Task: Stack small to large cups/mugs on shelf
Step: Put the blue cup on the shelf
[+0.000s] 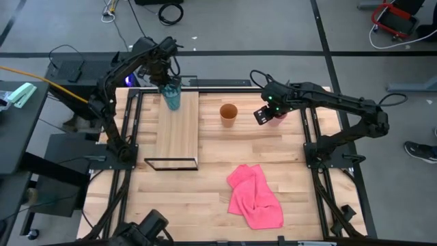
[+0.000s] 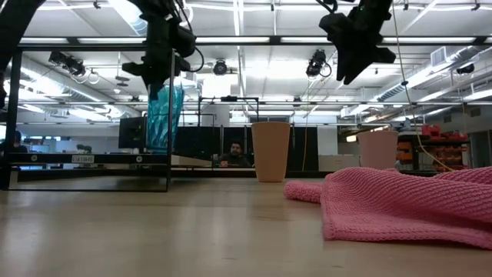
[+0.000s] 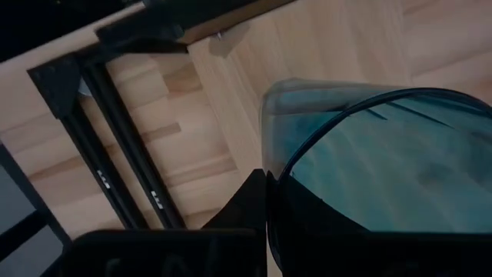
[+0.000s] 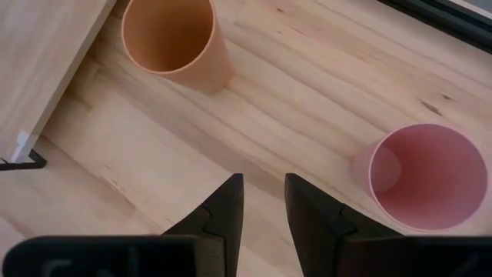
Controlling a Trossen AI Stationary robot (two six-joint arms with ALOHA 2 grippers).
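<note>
At upper left of the high view, the left gripper point(image 1: 168, 80) pinches the rim of the tall teal cup point(image 1: 171, 97) over the far end of the shelf point(image 1: 179, 130). The right gripper point(image 1: 268, 111) hangs with fingers parted above the small pink cup point(image 1: 278, 115), right of centre. The orange cup point(image 1: 229, 114) stands upright on the tabletop point(image 1: 205, 198) between shelf and pink cup.

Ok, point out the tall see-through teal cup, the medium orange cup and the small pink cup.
Tall translucent teal cup point(image 1: 171, 98), high view, its side wall.
Medium orange cup point(image 4: 171, 32), right wrist view, inside its open mouth.
Small pink cup point(image 4: 428, 177), right wrist view, inside its open mouth.
</note>
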